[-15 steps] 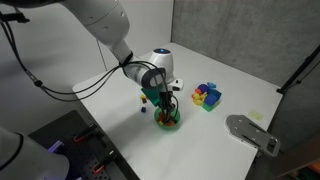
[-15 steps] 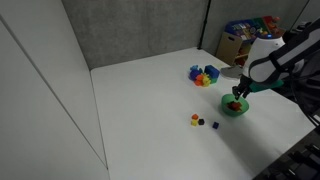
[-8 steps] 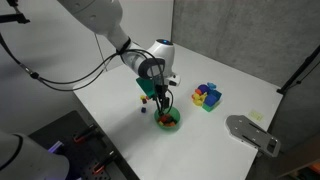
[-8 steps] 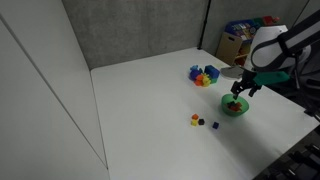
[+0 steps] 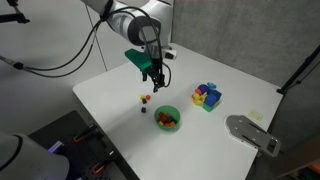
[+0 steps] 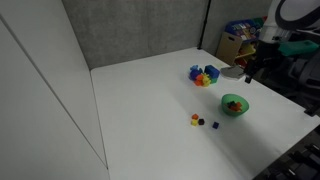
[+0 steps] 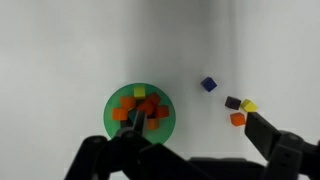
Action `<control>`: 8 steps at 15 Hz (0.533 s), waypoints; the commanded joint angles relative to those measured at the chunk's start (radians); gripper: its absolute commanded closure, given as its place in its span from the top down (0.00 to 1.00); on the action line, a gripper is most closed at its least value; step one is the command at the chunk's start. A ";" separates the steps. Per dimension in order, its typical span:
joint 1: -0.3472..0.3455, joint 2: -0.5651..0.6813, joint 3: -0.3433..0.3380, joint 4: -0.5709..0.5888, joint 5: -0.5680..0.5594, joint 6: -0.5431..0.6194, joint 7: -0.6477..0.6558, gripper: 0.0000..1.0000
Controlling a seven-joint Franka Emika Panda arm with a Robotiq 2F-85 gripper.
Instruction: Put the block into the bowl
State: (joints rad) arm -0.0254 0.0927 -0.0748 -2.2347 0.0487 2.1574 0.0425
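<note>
The jaws stood spread wide with nothing between them. In the wrist view the gripper (image 7: 178,140) framed the whole bowl with its pieces and several loose blocks on the table. The bowl lay below the jaws, towards one of the dark fingers (image 7: 280,150) and away from the other.

Inside the bowl we counted a small heap of red-orange pieces with one yellow piece at the far rim. We took the block (image 7: 150,108) to be one of the red ones in that heap, though we could not pick it out from its neighbours with any certainty.

Beyond the opposite finger, well clear of the bowl, four tiny pieces lay loose on the table: a blue block (image 7: 208,85) farthest from the jaws, then a dark block (image 7: 232,102) touching a yellowish block (image 7: 248,105), and an orange block (image 7: 237,119) just ahead of that fingertip. In an exterior view the gripper hung high over the table. The bowl sat beneath it and a little off to one side, and the cluster of larger blocks (image 5: 207,96) stood apart beyond the bowl.

We judged the task as good as done. The jaws were empty and clear of the bowl, and red pieces rested inside the rim. As far as we could see, nothing remained except confirming that the block had settled there.
</note>
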 commanded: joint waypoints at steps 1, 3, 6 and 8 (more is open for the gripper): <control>-0.004 -0.161 0.013 -0.017 -0.068 -0.129 -0.027 1.00; -0.005 -0.240 0.020 -0.011 -0.102 -0.191 -0.031 1.00; -0.003 -0.348 0.031 -0.004 -0.121 -0.261 -0.030 1.00; -0.005 -0.396 0.037 -0.001 -0.121 -0.292 -0.024 1.00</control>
State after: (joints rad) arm -0.0249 -0.2271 -0.0490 -2.2318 -0.0532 1.9152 0.0313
